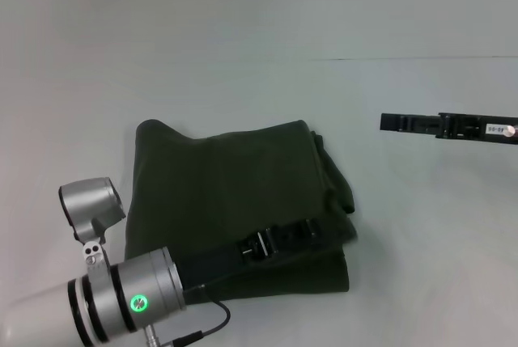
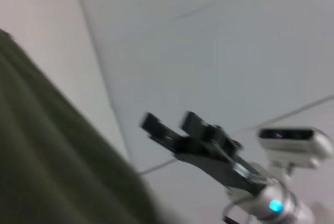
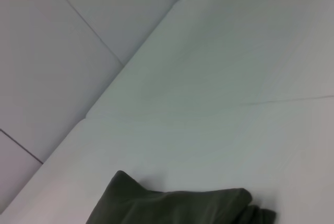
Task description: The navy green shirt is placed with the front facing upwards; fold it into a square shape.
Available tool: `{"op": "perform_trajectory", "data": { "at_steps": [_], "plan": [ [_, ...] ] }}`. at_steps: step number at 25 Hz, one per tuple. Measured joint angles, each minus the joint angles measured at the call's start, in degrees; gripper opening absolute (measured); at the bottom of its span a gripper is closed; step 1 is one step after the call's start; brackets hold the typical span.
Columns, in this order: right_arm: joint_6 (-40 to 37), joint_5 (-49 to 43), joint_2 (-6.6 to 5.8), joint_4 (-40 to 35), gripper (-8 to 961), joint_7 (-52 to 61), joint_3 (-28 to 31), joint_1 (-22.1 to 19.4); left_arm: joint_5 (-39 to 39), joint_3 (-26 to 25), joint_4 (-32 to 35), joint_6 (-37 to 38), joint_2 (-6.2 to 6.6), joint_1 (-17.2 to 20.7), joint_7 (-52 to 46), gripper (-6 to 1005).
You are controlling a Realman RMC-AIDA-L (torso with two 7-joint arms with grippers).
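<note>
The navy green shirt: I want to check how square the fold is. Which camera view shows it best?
The head view: the navy green shirt lies whole there, folded into a rough square, with the left gripper over its near edge. The left wrist view shows only a blurred green strip of the shirt; the right wrist view shows just one edge.

I count one navy green shirt (image 1: 235,193) (folded on the table (image 1: 259,64)) and two grippers: left gripper (image 1: 312,230), right gripper (image 1: 388,122).
</note>
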Motion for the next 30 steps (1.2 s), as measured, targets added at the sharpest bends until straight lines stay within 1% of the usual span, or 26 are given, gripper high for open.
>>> {"op": "perform_trajectory", "data": {
  "at_steps": [5, 6, 11, 13, 18, 22, 25, 27, 30],
  "plan": [
    [1.0, 0.0, -0.04, 2.0, 900, 0.3, -0.9, 1.1, 0.0, 0.7, 0.9, 1.9, 0.08, -0.2, 0.2, 260],
    [1.0, 0.0, -0.06, 2.1, 899, 0.4, -0.9, 1.3, 0.0, 1.0, 1.8, 3.3, 0.13, -0.2, 0.3, 283],
    [0.5, 0.0, -0.34, 2.2, 899, 1.9, -1.7, 1.9, 0.0, 1.3, 9.1, 10.2, 0.34, 1.7, 0.4, 399],
    [0.5, 0.0, -0.46, 2.2, 899, 2.8, -2.5, 2.1, 0.0, 1.2, 12.3, 10.9, 0.47, 2.7, 0.4, 446],
    [-0.1, 0.0, -0.60, 2.2, 898, 5.7, -4.9, 2.7, 0.0, 2.0, 21.2, 11.0, 0.87, 5.4, 1.0, 646],
    [-0.9, -0.1, -1.43, 2.2, 898, 9.5, -8.3, 3.1, 1.1, 2.0, 27.5, 11.4, 1.76, 8.3, 3.9, 783],
    [-1.1, -0.3, -1.75, 2.3, 898, 11.6, -9.9, 3.2, 3.3, 1.3, 30.1, 11.4, 2.62, 9.8, 8.3, 880],
    [-0.7, -0.5, -1.63, 2.5, 898, 12.1, -9.9, 3.2, 4.7, 0.7, 31.4, 11.4, 2.85, 10.5, 11.3, 884],
    [0.5, -0.5, -1.60, 3.8, 897, 12.6, -9.5, 3.7, 7.2, -0.1, 35.6, 10.9, 2.92, 12.3, 15.0, 889]
  ]
}}
